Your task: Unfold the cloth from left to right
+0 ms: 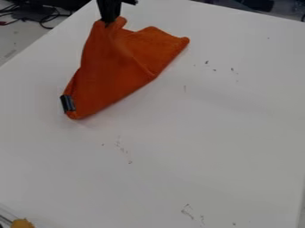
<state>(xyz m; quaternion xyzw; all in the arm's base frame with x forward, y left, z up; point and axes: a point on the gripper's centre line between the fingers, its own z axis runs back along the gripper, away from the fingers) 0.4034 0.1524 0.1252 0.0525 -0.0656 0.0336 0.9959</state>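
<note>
at the far left, beyond the edge of the white table, there are black cables, lying out of the work. at the near left corner a small yellow object is partly inside the view; i cannot tell what it is.

further in, on the far left part of the table, is the orange cloth. its near left corner, with a dark tag at the edge, seems to lie on the table, and this corner can serve as an anchor while the other part is moved.

the black gripper is above the far corner of the cloth and is clenched on it, with the fabric bunched at the tips. i think it holds only this corner so that one layer can be lifted and the rest is left behind.

to the right, the cloth ends in a pointed corner, and the long slanted side looks to me like a fold, so the unfolding is not finished. the next move probably should carry the held corner to the right, low and slowly; a fast pull could drag the whole cloth.
</note>
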